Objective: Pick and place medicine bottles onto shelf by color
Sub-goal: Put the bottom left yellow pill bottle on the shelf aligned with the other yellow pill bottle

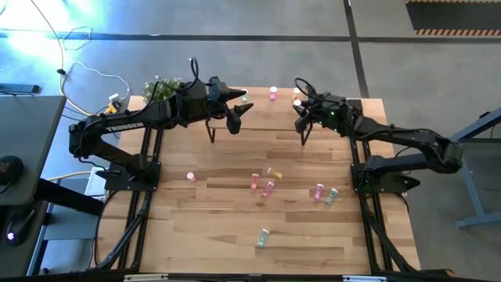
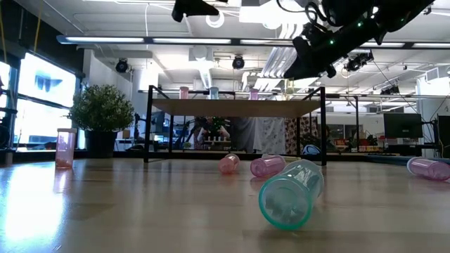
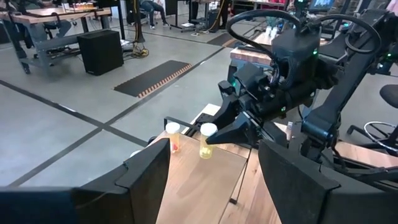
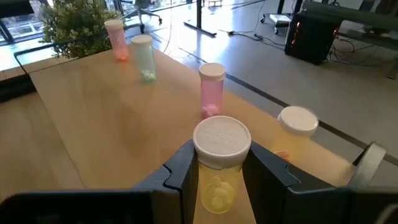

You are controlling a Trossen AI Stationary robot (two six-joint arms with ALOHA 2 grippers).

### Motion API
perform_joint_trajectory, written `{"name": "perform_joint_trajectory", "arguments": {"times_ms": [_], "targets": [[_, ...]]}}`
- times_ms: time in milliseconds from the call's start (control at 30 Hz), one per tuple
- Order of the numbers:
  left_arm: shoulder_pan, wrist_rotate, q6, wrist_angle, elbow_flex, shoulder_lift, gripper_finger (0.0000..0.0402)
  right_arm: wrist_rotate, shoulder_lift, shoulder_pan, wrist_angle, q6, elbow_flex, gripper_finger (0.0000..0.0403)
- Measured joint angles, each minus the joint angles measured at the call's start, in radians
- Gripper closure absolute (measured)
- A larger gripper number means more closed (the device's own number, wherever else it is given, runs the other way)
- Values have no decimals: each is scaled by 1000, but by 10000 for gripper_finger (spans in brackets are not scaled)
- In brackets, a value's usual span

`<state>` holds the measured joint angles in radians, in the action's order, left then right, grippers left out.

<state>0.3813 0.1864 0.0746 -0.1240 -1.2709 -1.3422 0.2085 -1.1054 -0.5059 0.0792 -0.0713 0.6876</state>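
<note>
We are holding a yellow bottle (image 4: 217, 168) upright in the right hand (image 4: 217, 177), the two fingers pinching its body just under the white cap, over the shelf (image 4: 93, 124) at the far side of the counter (image 1: 235, 227). The left hand (image 3: 211, 180) is hovering beside it over the shelf, fingers spread and holding nothing.

We are judging the bottle light, stiff and smooth-walled: thin clear plastic that could slip or tip if squeezed off-centre. Gripping high on the body, as now, looks right; the cap is wider and would give less purchase. Set down, it should stand on its flat base but topple easily if nudged.

The right wrist view is showing what the others are not: four bottles already standing on the shelf, a salmon one (image 4: 116, 38), a green one (image 4: 143, 57), a pink one (image 4: 212, 89) and another yellow one (image 4: 296, 130) just beside ours. The high view is giving us the bottles lying loose on the counter, among them a green one near the front edge (image 1: 263, 237), which the wrist cameras are missing. The low view is showing that green bottle (image 2: 290, 192) on its side, close to the lens, and the shelf's black legs behind.
</note>
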Motion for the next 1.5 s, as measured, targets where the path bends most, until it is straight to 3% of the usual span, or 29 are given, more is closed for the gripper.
{"name": "perform_joint_trajectory", "arguments": {"times_ms": [533,1500], "targets": [[0,1,0,-11,0,0,165,72,-61,-1,-8,12,1,301],[0,3,0,-11,0,0,165,70,-61,-5,-38,-18,1,301]]}}
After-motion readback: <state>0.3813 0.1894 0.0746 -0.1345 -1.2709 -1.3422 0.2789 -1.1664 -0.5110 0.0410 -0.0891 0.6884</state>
